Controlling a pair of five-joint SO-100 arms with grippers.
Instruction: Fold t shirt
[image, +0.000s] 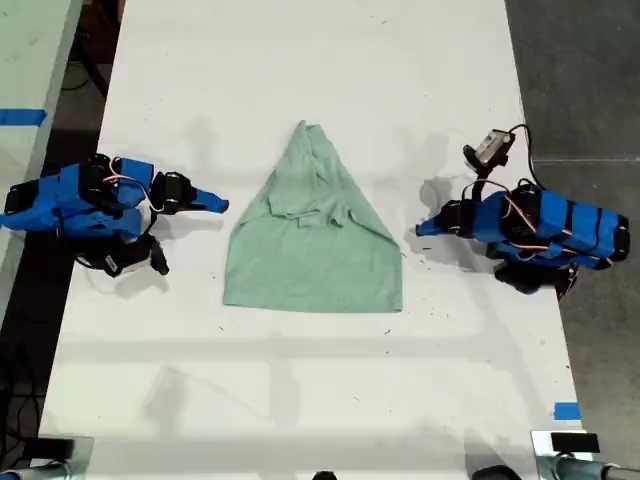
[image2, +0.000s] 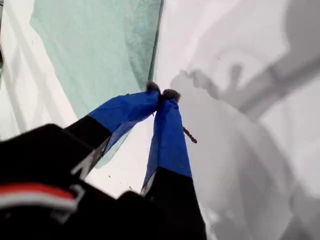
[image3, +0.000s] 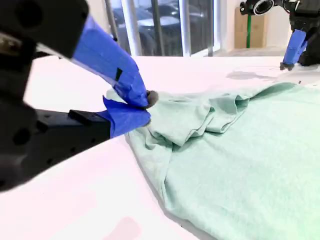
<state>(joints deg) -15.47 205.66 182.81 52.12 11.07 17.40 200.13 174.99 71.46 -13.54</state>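
**Parking both grippers off the t shirt, jaws closed and empty**

Looking at the exterior view, the t shirt (image: 315, 255) lies mid-table on the white table (image: 300, 380), between the two blue arms. It is pale mint green and wrinkled. The straight hem runs along its near edge, and the cloth narrows to a point at the far end. Both sleeves are folded inward, with a bunched ridge across the middle.

My first gripper (image: 420, 230) is on the arm at the exterior view's right. Its tip is just beside the shirt's edge on that side but apart from it. In the first wrist view the two blue-taped fingers meet at the tips (image2: 162, 94). They are pinched together with no cloth between them, over bare table, with the shirt (image2: 95, 55) off to one side.

My second gripper (image: 220, 204) is on the arm at the exterior view's left. It is near the shirt's other slanted edge, with a strip of bare table between them. In the second wrist view its taped tips (image3: 148, 107) are closed together and I see nothing clamped. The shirt (image3: 235, 150) spreads beyond them, and the other arm (image3: 295, 42) shows at the far side.

A small piece of blue tape (image: 566, 410) sits on the table's edge at the exterior view's lower right.
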